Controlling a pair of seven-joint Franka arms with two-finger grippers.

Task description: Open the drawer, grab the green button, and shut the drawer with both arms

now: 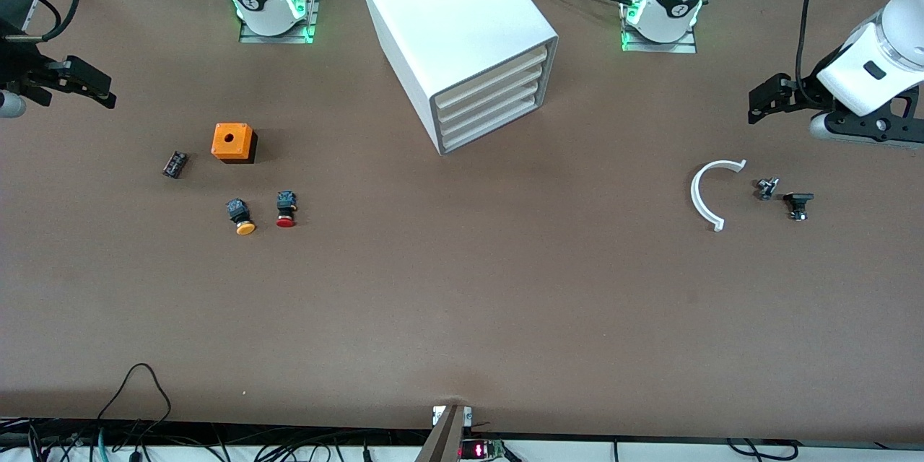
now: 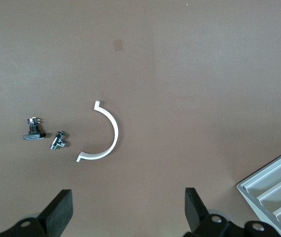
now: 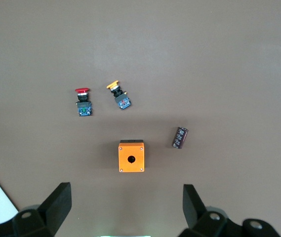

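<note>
The white cabinet (image 1: 462,43) sits at the upper centre of the frame, all four drawers (image 1: 485,102) pushed in; no green button shows. The left tool (image 2: 128,217) hangs wide apart over the table (image 1: 462,303) above the white half-ring (image 1: 710,192); the right tool (image 3: 125,215), equally spread, hangs above the orange box (image 3: 131,156)

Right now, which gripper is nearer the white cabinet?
Left, by a modest margin. The left gripper hangs over the left arm's end of the table; the right gripper hangs over the opposite end. Both stand well clear of the cabinet.
</note>
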